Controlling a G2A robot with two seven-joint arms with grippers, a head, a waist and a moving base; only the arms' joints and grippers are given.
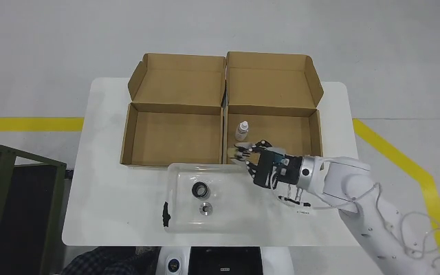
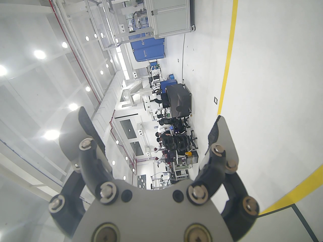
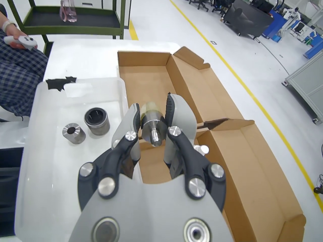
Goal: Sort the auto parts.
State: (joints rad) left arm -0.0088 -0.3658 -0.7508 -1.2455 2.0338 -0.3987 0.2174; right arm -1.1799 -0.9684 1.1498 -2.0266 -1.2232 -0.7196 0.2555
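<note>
My right gripper (image 3: pixel 152 113) (image 1: pixel 242 152) is shut on a metal threaded part (image 3: pixel 151 123) with a pale cap, held over the seam between the clear plastic tray (image 1: pixel 180 220) and the right cardboard box (image 1: pixel 306 137). In the tray lie a dark ring bearing (image 1: pixel 201 190) (image 3: pixel 97 122) and a silver cylinder with a hole (image 1: pixel 205 209) (image 3: pixel 73 133). A white part (image 1: pixel 243 130) (image 3: pixel 201 149) stands in the right box. The left box (image 1: pixel 175 137) holds nothing. My left gripper (image 2: pixel 151 127) is open, pointing off at the room.
Both boxes have their lids folded back toward the table's far side. The white table (image 1: pixel 103 172) has bare room to the left of the boxes. A black tape scrap (image 1: pixel 165 215) marks the tray's left rim. A green shelf (image 3: pixel 75 18) stands to the left of the table.
</note>
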